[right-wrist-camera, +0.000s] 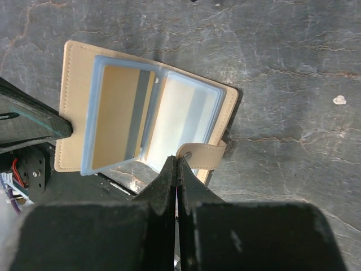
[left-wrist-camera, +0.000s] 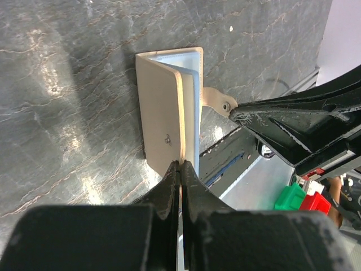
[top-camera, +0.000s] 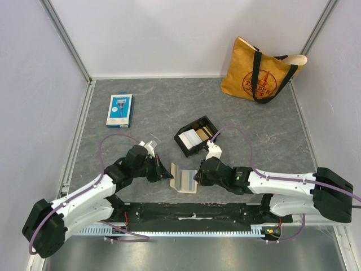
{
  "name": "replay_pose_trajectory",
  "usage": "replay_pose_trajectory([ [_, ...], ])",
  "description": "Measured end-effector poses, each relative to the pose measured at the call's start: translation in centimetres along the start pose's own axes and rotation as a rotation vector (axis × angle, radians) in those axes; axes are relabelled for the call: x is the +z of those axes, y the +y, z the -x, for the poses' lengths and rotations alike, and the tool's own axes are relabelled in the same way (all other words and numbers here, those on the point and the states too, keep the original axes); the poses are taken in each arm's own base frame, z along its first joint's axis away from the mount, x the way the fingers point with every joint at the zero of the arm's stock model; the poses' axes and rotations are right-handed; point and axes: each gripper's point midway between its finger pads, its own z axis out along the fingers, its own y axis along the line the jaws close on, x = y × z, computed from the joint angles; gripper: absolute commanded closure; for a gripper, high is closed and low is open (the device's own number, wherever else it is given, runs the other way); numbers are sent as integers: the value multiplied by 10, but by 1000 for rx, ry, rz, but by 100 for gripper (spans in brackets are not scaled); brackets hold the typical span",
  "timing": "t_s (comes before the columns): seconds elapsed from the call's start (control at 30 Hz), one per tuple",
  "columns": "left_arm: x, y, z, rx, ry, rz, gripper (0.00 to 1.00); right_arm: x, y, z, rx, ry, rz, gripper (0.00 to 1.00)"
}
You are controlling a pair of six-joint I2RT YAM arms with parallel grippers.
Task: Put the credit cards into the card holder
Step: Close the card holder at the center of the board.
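The tan card holder (top-camera: pixel 185 179) lies open near the table's front edge. Its clear sleeves show a gold card (right-wrist-camera: pixel 115 116) and a white card (right-wrist-camera: pixel 180 121). My left gripper (left-wrist-camera: pixel 180 164) is shut on the edge of the holder's left cover (left-wrist-camera: pixel 161 107). My right gripper (right-wrist-camera: pixel 178 160) is shut on the side tab (right-wrist-camera: pixel 206 155) at the holder's right. In the top view the left gripper (top-camera: pixel 164 174) and right gripper (top-camera: pixel 199 176) flank the holder. More credit cards (top-camera: pixel 192 138) stand in a small black tray (top-camera: pixel 179 139) just behind it.
A blue-and-white flat package (top-camera: pixel 119 110) lies at the back left. A yellow tote bag (top-camera: pixel 262 70) leans in the back right corner. A black rail (top-camera: pixel 192 212) runs along the front edge right below the holder. Walls close in three sides.
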Motion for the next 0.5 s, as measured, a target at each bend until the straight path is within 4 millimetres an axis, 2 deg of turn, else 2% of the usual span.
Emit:
replay_pose_trajectory([
  [0.4,23,-23,-13,53,129,-40,82,-8,-3,2,73,-52,55,100],
  [0.5,30,-28,-18,67,158,-38,75,-9,-6,1,86,-60,57,100],
])
